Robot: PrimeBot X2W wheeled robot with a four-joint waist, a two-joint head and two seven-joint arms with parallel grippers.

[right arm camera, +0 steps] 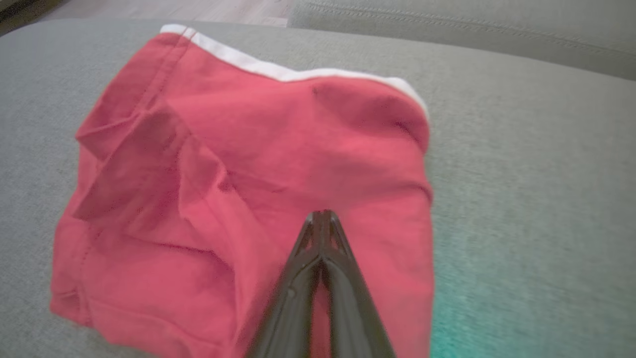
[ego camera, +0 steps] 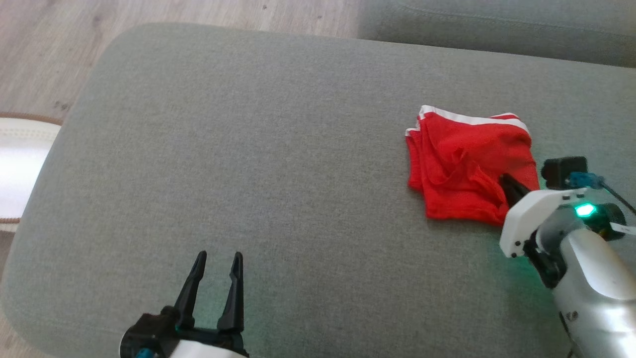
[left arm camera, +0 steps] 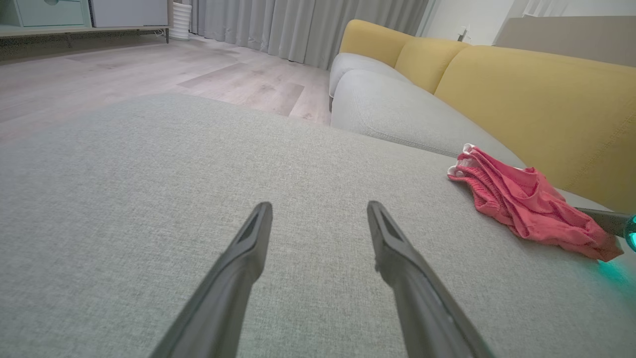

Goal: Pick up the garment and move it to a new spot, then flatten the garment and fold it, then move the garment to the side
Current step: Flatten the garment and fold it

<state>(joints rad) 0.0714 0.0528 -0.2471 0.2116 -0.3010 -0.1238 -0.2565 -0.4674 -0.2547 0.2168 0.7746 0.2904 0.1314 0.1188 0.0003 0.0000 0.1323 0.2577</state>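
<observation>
The garment [ego camera: 462, 159] is a pair of red shorts with a white waistband, lying crumpled on the right part of the grey cushion [ego camera: 248, 149]. My right gripper [ego camera: 509, 181] meets its near right edge. In the right wrist view its fingertips [right arm camera: 323, 215] are pressed together on the red cloth [right arm camera: 248, 174], a little fabric showing between the fingers. My left gripper [ego camera: 217, 261] hovers open over bare cushion at the near left, far from the shorts. In the left wrist view that gripper [left arm camera: 320, 211] is empty and the garment [left arm camera: 521, 204] lies to its right.
A grey sofa seat [ego camera: 497, 30] runs behind the cushion, with yellow back cushions [left arm camera: 536, 89] above it. Wooden floor [ego camera: 49, 40] lies beyond the cushion's left and far edges, and a white rimmed object [ego camera: 20, 169] sits on the floor at the left.
</observation>
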